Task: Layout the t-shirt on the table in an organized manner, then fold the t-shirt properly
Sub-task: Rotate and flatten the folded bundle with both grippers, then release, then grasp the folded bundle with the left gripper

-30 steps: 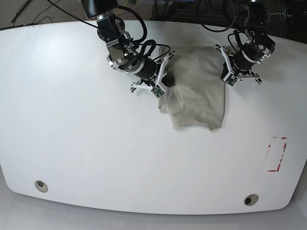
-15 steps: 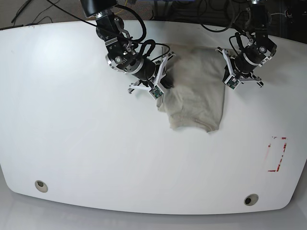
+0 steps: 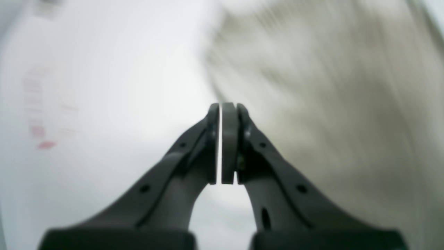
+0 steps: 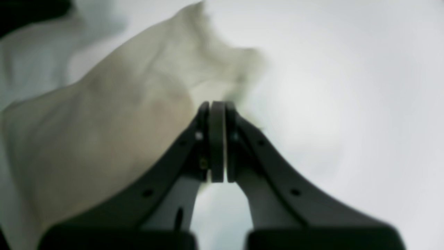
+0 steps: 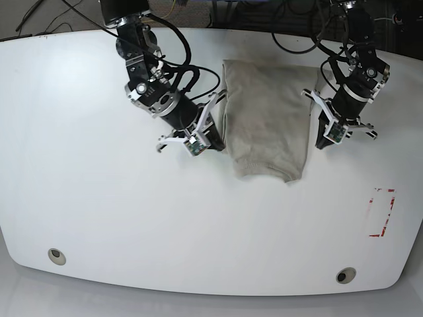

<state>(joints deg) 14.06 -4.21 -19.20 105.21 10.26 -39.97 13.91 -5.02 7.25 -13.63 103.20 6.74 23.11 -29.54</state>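
The big white table holds the beige t-shirt, which lies folded near the far edge, between the two arms. The right claw is pinched tight beside the t-shirt, holding nothing. The left claw is pinched tight too, empty.

Base cam overhead; wrist cams close behind tools, all sharing t-shirt.

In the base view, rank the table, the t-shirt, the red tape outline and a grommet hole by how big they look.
1. table
2. t-shirt
3. red tape outline
4. grommet hole
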